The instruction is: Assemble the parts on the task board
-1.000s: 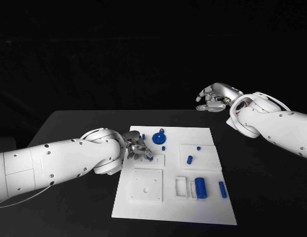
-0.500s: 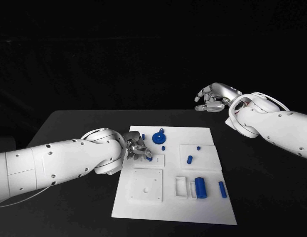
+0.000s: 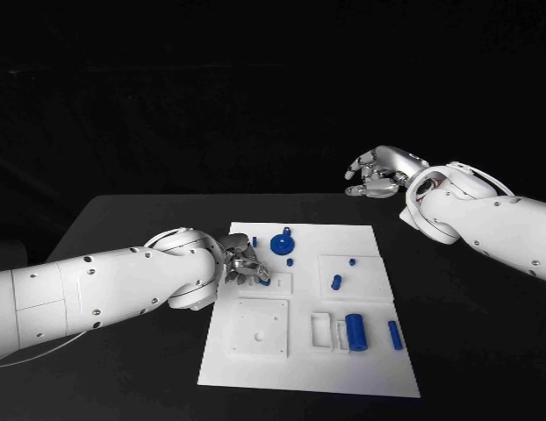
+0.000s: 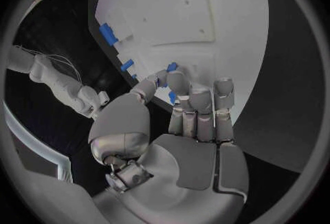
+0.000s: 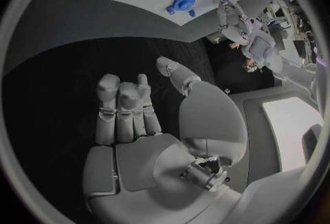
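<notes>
Head view: left hand (image 3: 240, 261) low over the task board's (image 3: 311, 373) left edge, fingers (image 4: 177, 82) pinching a small blue part (image 4: 171, 66). Right hand (image 3: 382, 174) raised beyond the table's (image 3: 121, 228) far right side, fingers (image 5: 118, 103) loosely curled, holding nothing. On the board: blue gear (image 3: 283, 243) at far middle, blue cylinder (image 3: 356, 332) and slim blue pin (image 3: 396, 336) near right.
</notes>
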You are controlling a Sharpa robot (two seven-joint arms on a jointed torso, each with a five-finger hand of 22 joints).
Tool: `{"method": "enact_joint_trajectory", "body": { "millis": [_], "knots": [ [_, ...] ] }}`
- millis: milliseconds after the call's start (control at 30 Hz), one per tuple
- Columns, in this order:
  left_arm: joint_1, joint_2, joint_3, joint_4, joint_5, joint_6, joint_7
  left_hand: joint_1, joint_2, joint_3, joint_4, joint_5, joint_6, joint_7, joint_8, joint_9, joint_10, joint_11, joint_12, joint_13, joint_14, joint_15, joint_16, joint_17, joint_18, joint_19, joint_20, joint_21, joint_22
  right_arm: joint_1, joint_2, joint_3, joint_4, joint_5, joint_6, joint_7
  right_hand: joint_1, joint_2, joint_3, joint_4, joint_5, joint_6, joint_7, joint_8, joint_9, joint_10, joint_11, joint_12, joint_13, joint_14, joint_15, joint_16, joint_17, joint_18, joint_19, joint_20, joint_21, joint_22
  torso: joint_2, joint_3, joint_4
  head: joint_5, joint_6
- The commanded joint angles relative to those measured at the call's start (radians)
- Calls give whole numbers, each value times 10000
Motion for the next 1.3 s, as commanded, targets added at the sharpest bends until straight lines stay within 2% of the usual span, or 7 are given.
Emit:
{"method": "enact_joint_trajectory", "body": {
  "millis": [33, 567, 700, 933, 1300],
  "knots": [
    [2, 7, -14, -2, -57, 216, 35, 550, 472, 246, -163, 169, 93, 8, 27, 9, 32, -37, 17, -12, 209, -294, 33, -17, -24, 59, -1509, 28, -17, 9, 4, 6, 26, -87, 66, 66, -1, -115, 9, 76, 59, 4, 67, -32, -9, -28, 8, -17, -12, -57, -21, -65, -9, 532, 8, -41, -56, 125, -7, 4, 7, -12, -14],
    [3, 39, -26, -2, 0, 348, 80, 473, 451, 215, -118, 152, 109, 18, 24, 11, 35, -24, 20, -17, 210, -284, 19, -32, -31, 65, -1500, 22, -21, 9, 7, 6, 66, -93, 116, 44, 3, -113, 10, 83, 68, 7, 66, -30, -8, -28, 7, -16, -16, -57, -21, -67, -10, 532, 9, -40, -59, 126, -5, 2, 5, -5, -26],
    [3, 62, -25, 2, 2, 334, 111, 317, 381, 148, 58, -179, 279, -23, 108, 73, 41, -58, 23, -29, 222, -299, 9, -52, -26, 77, -1499, 6, -31, 9, 11, 6, 62, -95, 123, 41, 11, -115, 17, 94, 151, 8, 65, -28, -8, -28, 6, -16, -23, -58, -22, -72, -12, 532, 6, -38, -65, 126, -8, 4, 2, -3, -28],
    [4, 100, -23, -1, 5, 353, 119, 235, 277, 132, 236, -428, 346, -44, 131, 115, 46, -77, 32, -40, 233, -315, 12, -67, -15, 89, -1501, -4, -33, 9, 20, 6, 56, -96, 140, 37, 11, -117, 15, 107, 224, 10, 65, -26, -7, -28, 6, -14, -29, -56, -22, -74, -13, 532, 8, -35, -67, 127, -8, 6, 2, -6, -31],
    [5, 154, -22, -49, -5, 375, 109, 199, 207, 124, 335, -547, 359, -49, 129, 133, 46, -82, 37, -46, 235, -321, 17, -73, -10, 92, -1501, -8, -31, 9, 43, 6, 64, -96, 163, 38, -2, -118, 8, 123, 270, 12, 65, -25, -6, -26, 6, -12, -33, -54, -22, -74, -13, 532, 10, -32, -67, 128, -7, 11, 6, -19, -34]
  ]
}}
